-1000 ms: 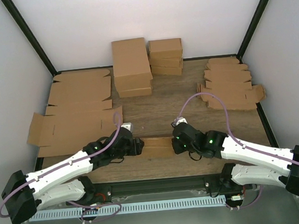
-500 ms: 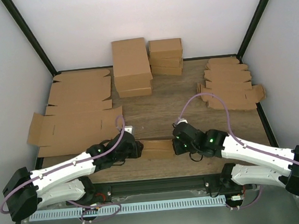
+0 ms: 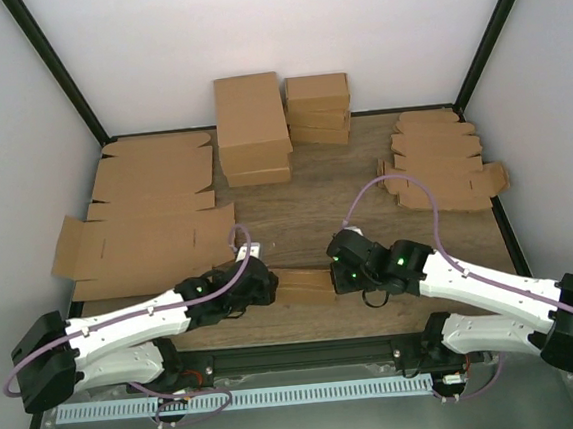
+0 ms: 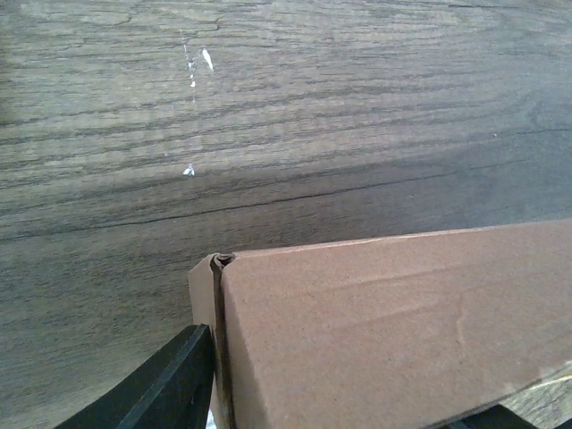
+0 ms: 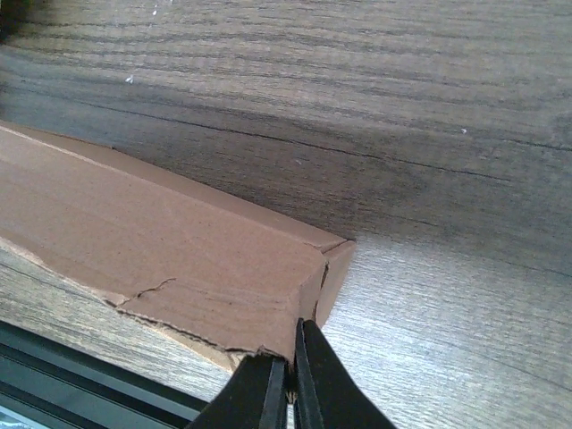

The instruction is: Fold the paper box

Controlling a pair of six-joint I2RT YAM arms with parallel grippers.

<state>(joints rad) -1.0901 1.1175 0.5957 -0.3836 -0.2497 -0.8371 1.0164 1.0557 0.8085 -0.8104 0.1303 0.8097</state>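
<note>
From above, your paper box [image 3: 303, 285] lies at six o'clock on the wood-grain table [image 3: 306, 208]. The left gripper [image 3: 265, 287] is at its nine o'clock end and the right gripper [image 3: 338, 274] at three, apparently bracing both ends.

Left wrist: the card is matte brown with a creased end flap. One black finger [image 4: 170, 389] sits beside it at seven o'clock, but you cannot tell whether the jaws bite.

Right wrist: the fingers [image 5: 259, 393] are pressed together at six o'clock, at the box's ragged lower corner.

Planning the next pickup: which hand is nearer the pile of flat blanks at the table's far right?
Right. The right hand is left of the pile and closer to the arms' bases, at the paper box's right end; the left hand is farther left, at its other end.
</note>
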